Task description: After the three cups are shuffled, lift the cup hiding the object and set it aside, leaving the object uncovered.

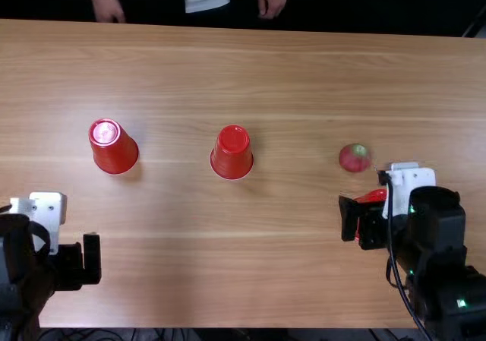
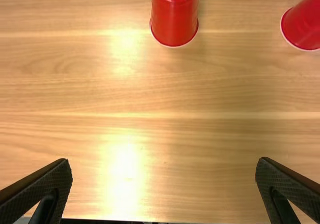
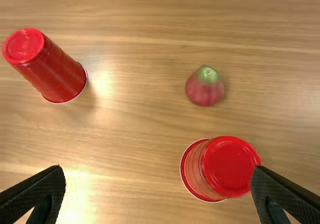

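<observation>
A small red and green fruit-like object [image 1: 355, 158] [image 3: 204, 86] lies uncovered on the table's right side. Just nearer than it, a red cup [image 1: 372, 197] [image 3: 220, 169] stands upside down on the wood well below the fingers of my right gripper [image 1: 363, 218] [image 3: 157, 184], clear of them. The fingers are spread wide and the gripper is open. Two more upturned red cups stand at the left [image 1: 114, 147] [image 2: 174, 14] and in the middle [image 1: 231, 153] [image 2: 302, 24] [image 3: 45, 67]. My left gripper [image 1: 85, 259] [image 2: 162, 169] is open over bare wood near the front left edge.
The wooden table [image 1: 243, 75] has wide bare room behind the cups and between the two arms. Its near edge runs just under both arm bases.
</observation>
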